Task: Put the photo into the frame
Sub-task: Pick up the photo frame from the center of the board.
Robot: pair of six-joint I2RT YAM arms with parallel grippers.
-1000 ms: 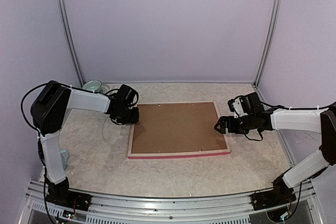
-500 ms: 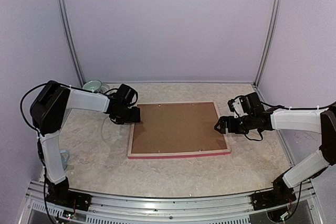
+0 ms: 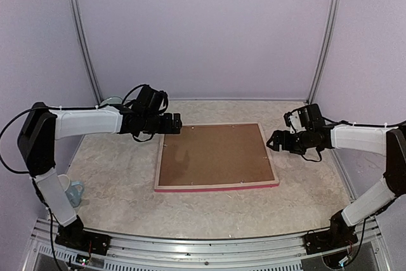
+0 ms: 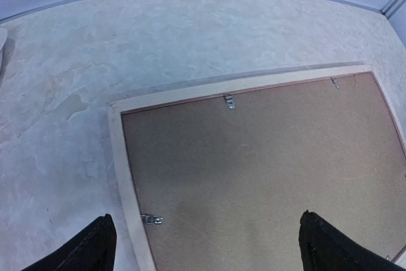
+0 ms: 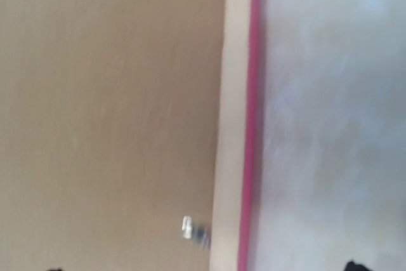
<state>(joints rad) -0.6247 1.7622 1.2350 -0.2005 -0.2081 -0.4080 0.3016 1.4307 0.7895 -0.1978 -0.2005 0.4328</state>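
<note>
Where R wrist blurs, L wrist shows frame (image 4: pixel 129 176) clips (image 4: pixel 229 101) sharp.

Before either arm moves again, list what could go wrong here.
1. The left gripper hovers open over the far-left corner of the frame. Coming down, a finger could catch a metal clip and bend it.
2. The right gripper sits close to the frame's right rail, and its wrist view is blurred. A nudge could slide the frame askew.
3. The backing board covers the frame and no photo shows, so it may be sealed empty.
</note>
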